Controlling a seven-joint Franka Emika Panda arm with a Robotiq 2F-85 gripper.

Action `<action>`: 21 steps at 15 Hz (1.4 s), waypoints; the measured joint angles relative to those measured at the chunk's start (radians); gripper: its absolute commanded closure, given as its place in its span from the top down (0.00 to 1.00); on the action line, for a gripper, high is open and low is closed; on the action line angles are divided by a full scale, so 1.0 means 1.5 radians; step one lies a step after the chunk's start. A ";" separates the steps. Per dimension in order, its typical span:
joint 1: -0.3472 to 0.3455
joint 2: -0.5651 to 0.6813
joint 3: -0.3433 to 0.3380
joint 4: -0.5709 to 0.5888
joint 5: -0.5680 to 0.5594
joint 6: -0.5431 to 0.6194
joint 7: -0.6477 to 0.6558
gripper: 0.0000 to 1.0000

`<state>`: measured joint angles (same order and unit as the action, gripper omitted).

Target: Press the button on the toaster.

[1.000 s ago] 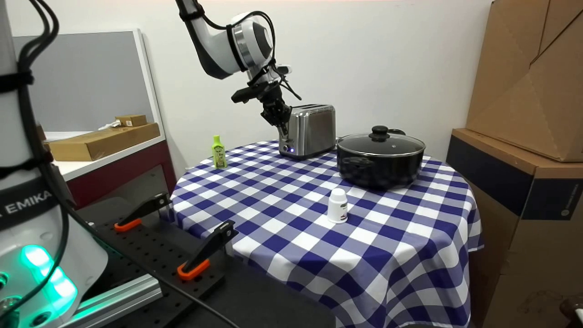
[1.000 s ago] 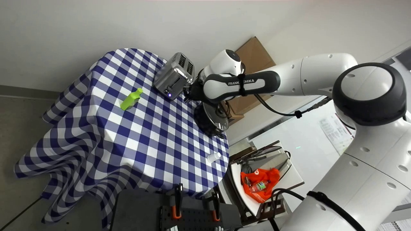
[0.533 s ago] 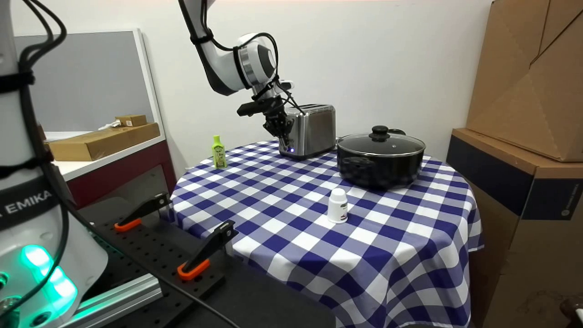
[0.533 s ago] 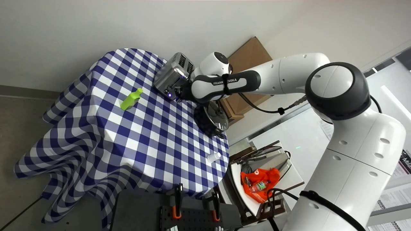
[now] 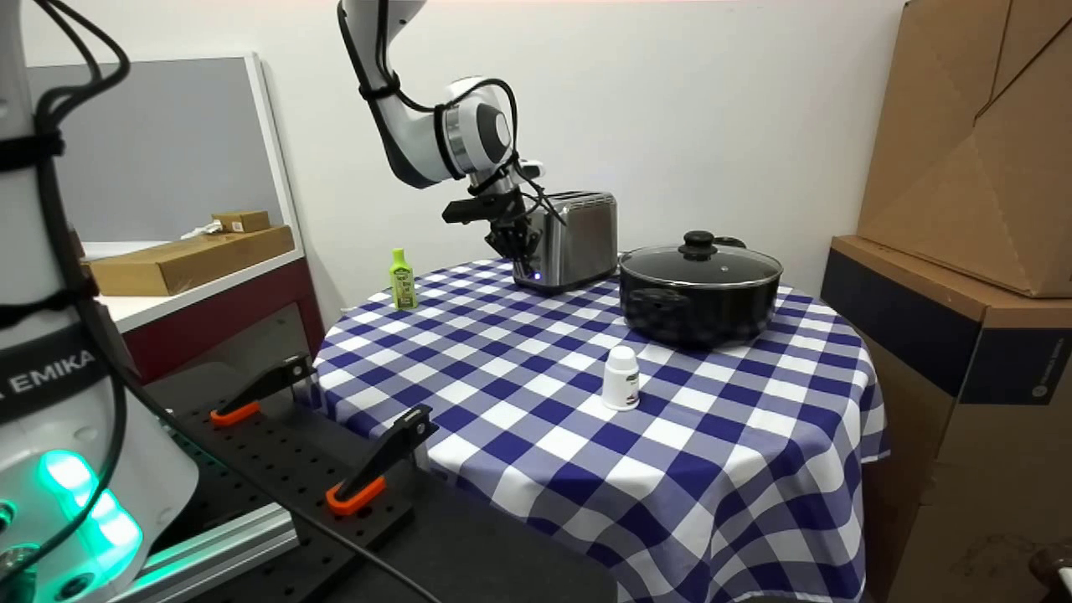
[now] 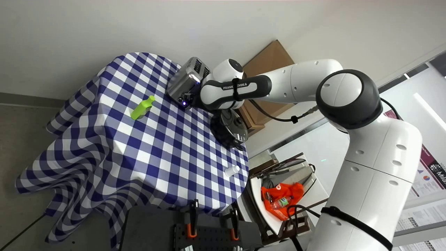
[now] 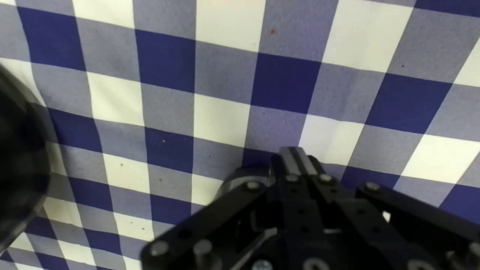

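Note:
The shiny silver toaster stands on the checkered cloth and shows in both exterior views (image 5: 579,239) (image 6: 182,82). A small blue-lit button (image 5: 537,275) glows low on its narrow end; it also shows in an exterior view (image 6: 184,103). My gripper (image 5: 524,261) points down at that narrow end, its tips close beside the lit button; I cannot tell whether they touch. In the wrist view the gripper (image 7: 299,155) is shut with nothing between the fingertips. There only a curved lower edge of the toaster (image 7: 234,182) shows; the rest is hidden behind the fingers.
A black lidded pot (image 5: 699,293) stands beside the toaster; its dark side shows in the wrist view (image 7: 18,161). A green bottle (image 5: 403,280) and a white bottle (image 5: 621,379) stand on the cloth (image 5: 502,368). A wall is behind the table.
My gripper has moved down along the toaster's narrow end and closer to it, its tips now low near the lit button. The toaster, pot and bottles have not moved.

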<state>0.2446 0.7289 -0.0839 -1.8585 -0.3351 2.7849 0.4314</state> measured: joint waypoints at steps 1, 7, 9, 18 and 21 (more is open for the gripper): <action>0.001 0.004 -0.001 0.003 0.002 0.004 -0.004 0.00; 0.013 0.027 -0.012 0.011 0.010 0.030 -0.016 0.00; 0.020 0.032 -0.019 0.011 0.011 0.044 -0.016 0.00; 0.084 0.043 -0.085 0.009 0.016 0.094 -0.016 0.00; 0.092 0.050 -0.093 0.009 0.025 0.094 -0.016 0.00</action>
<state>0.3828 0.8043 -0.2235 -1.8453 -0.2974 2.9262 0.4077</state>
